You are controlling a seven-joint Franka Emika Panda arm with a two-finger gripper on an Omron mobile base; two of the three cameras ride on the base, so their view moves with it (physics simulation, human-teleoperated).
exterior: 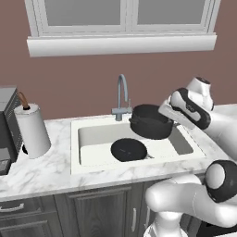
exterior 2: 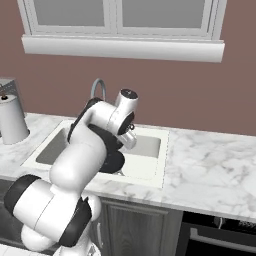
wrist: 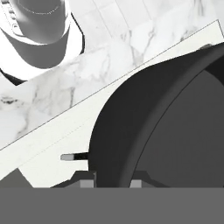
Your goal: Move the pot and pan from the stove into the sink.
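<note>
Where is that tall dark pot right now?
In the left base view the pot is held up over the right back part of the sink, beside the faucet, gripped at its rim by the claw; the pan lies below.

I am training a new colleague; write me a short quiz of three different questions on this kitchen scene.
1. True or false: the pan lies inside the sink.
2. What do the jaws hold? A) the faucet B) the pot C) the paper towel roll
3. Fill in: the pot hangs above the ____ of the sink.

Key: 1 true; 2 B, by its rim; 3 right part.
</note>
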